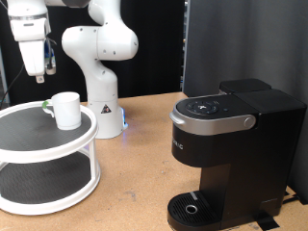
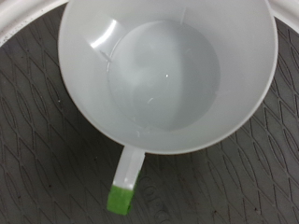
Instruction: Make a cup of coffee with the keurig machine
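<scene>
Exterior view: end effector [image 1: 42, 72] above shelf, beside cup [image 1: 66, 110].

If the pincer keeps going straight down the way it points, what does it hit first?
Probably the shelf's top, beside the cup: the pincer hangs above it, though the wrist view looks straight into the cup's open mouth. Depth is unclear.

No legible text appeared. Markings on the keurig machine [image 1: 229, 144] front were too small to read.
</scene>
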Tool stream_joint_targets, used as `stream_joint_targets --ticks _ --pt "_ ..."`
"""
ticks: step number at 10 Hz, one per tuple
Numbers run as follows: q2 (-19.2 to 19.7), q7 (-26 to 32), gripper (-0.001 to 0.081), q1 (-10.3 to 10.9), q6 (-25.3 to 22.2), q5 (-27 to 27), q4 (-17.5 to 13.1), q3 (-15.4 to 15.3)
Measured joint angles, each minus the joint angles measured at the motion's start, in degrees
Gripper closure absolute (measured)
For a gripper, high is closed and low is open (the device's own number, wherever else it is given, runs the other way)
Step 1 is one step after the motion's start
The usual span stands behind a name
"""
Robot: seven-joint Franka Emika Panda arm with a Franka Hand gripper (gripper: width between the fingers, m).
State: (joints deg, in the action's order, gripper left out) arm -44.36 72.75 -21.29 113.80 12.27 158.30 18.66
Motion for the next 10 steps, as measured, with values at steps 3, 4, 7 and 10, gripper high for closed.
stream_joint_targets --ticks 3,4,7,10 --pt "0.05 -0.09 0.0612 -0.22 1.52 0.02 1.08 0.00" --pt "0.17 -0.34 0.0475 -0.28 1.80 0.02 1.16 0.00" --pt "1.14 -2.12 0.0102 -0.41 4.25 -0.20 1.66 0.33" --pt "1.39 1.38 0.0017 -0.39 5.91 -1.09 2.14 4.24"
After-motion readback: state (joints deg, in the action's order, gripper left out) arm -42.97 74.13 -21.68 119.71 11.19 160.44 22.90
